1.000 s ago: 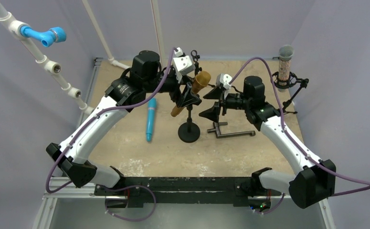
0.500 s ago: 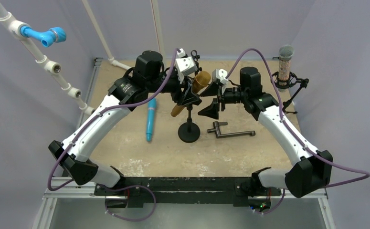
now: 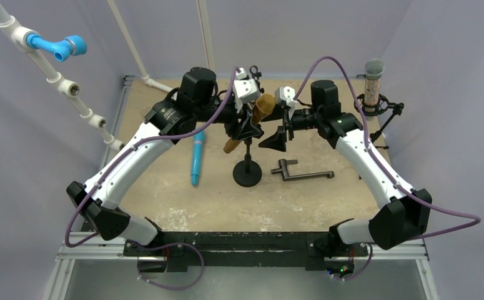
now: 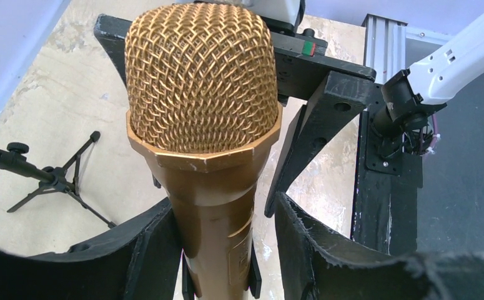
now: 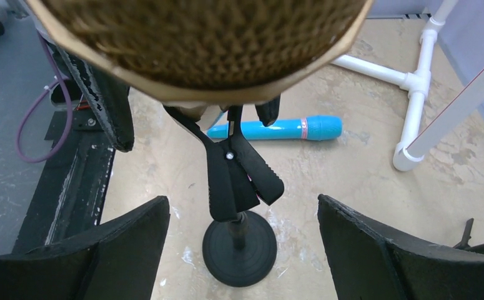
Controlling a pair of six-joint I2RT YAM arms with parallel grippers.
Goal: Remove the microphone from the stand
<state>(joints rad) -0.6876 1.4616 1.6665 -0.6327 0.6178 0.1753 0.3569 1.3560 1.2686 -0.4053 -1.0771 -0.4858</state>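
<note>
A gold microphone sits tilted in the black clip of a round-base stand at mid-table. My left gripper is open around the microphone's body. Its left finger lies against the body, and its right finger stands a little apart. My right gripper is open wide and empty, just right of the mesh head. In the right wrist view the right gripper frames the clip and the stand's base.
A blue microphone lies on the table left of the stand. A black metal lever lies to its right. Another microphone in a shock mount stands at back right. White PVC pipes run along the back left.
My right gripper has moved slightly back, up close to the gold microphone's head. My left gripper has shifted slightly down at the microphone's body.
</note>
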